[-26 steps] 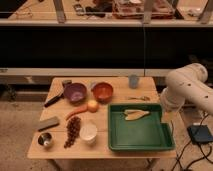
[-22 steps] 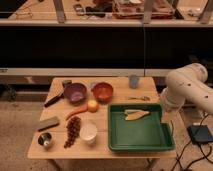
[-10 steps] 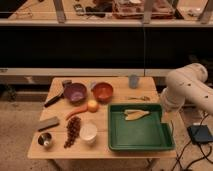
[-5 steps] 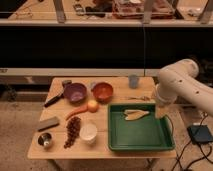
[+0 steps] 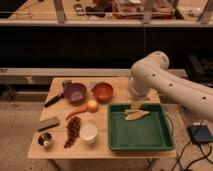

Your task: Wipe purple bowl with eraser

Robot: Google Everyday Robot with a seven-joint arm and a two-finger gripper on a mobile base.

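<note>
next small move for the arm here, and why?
Probably carry the claw across the table until it hangs above the eraser. Right now the claw is over the green tray with nothing in it. The eraser lies flat on the far side of the table from it, apart from the purple bowl. It has to be picked up before any wiping.

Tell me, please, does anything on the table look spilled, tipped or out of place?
Nothing stands out. The purple bowl and orange-red bowl sit upright, the eraser lies flat on the table, and the pincer hangs over the green tray.
</note>
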